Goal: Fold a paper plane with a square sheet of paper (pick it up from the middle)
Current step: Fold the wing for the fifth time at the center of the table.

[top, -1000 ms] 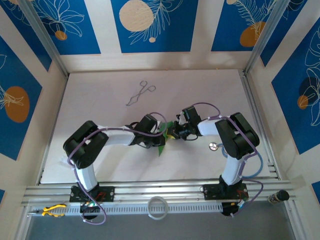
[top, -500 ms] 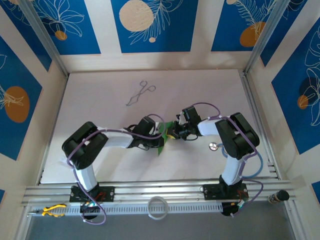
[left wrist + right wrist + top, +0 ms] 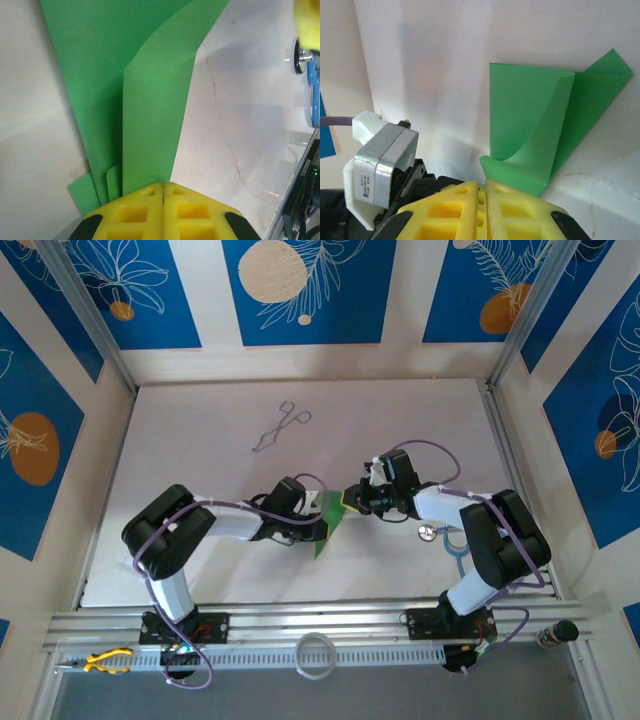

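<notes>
Where the overhead camera looks down, the square sheet of paper [image 3: 326,530], already creased into a narrow strip, lies at mid-table between the left gripper [image 3: 314,525] and the right gripper [image 3: 352,502], well apart from the forceps [image 3: 281,428]. Its long axis runs far-to-near, tilted slightly left, with the pointed end toward the arm bases. In the left wrist view, the yellow fingers [image 3: 145,197] are pressed together on the paper [image 3: 150,100], whose layers fan out from the pinch while one free flap lifts off the ply beneath. In the right wrist view, the fingers [image 3: 505,192] are drawn almost together, with the curled edge of the paper [image 3: 530,115] just at their tips; whether they pinch it cannot be told. The step in hand is judged to be flattening a fold. The left pinch should anchor the crease line while the right tip presses the raised flap down along the long axis. Edges should be aligned before the crease is set, lest the plies skew.
</notes>
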`<act>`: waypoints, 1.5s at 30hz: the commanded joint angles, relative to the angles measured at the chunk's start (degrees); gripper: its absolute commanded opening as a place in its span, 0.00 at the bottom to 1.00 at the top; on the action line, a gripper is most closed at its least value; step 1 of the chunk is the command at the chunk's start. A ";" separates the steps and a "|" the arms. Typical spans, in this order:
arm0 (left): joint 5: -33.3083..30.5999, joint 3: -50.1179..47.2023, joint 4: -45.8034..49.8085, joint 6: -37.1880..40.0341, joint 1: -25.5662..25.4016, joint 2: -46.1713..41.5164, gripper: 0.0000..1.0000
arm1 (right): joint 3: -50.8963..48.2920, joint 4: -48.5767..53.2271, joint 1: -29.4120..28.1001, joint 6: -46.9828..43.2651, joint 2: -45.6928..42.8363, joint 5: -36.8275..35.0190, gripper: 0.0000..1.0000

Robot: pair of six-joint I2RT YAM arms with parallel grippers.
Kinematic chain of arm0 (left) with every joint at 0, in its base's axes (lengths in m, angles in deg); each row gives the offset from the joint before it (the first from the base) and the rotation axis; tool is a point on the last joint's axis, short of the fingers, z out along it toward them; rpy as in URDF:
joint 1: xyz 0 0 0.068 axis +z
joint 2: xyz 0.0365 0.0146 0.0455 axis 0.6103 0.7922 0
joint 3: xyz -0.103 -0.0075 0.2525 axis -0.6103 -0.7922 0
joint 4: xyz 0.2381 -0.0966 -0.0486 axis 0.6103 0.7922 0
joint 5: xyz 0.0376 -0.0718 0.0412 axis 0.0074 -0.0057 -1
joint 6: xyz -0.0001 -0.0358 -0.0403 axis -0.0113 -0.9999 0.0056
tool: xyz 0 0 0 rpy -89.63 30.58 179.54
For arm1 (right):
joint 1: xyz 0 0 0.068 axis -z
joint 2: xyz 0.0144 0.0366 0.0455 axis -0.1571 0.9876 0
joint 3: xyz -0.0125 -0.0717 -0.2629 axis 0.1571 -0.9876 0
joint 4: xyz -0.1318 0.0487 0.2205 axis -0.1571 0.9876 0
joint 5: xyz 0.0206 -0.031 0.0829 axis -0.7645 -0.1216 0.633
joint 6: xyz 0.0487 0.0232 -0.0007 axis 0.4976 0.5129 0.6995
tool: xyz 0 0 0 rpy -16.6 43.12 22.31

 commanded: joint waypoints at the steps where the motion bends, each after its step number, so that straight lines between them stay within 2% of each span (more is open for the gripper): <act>1: 1.26 -2.66 5.87 1.29 0.19 0.73 0.00 | -1.60 -0.61 -2.03 -1.62 -0.30 1.54 0.11; 6: 1.02 -2.66 6.03 1.15 0.19 0.78 0.00 | -0.59 -0.36 -5.05 -2.76 1.24 0.03 0.09; 14: 0.10 -2.57 6.83 0.85 0.15 0.60 0.00 | 0.93 -1.12 -5.41 -3.58 6.28 -1.16 0.08; 29: -0.15 -3.27 7.38 1.20 0.17 0.68 0.00 | 4.02 -1.37 1.67 -2.73 11.58 -4.61 0.08; 39: -0.32 -4.07 6.71 0.85 0.19 0.42 0.00 | 6.19 -0.86 6.89 -1.32 13.61 -3.94 0.08; 45: -0.37 -3.98 6.84 0.85 0.22 0.33 0.00 | 9.44 4.73 8.32 -1.91 13.02 -6.32 0.08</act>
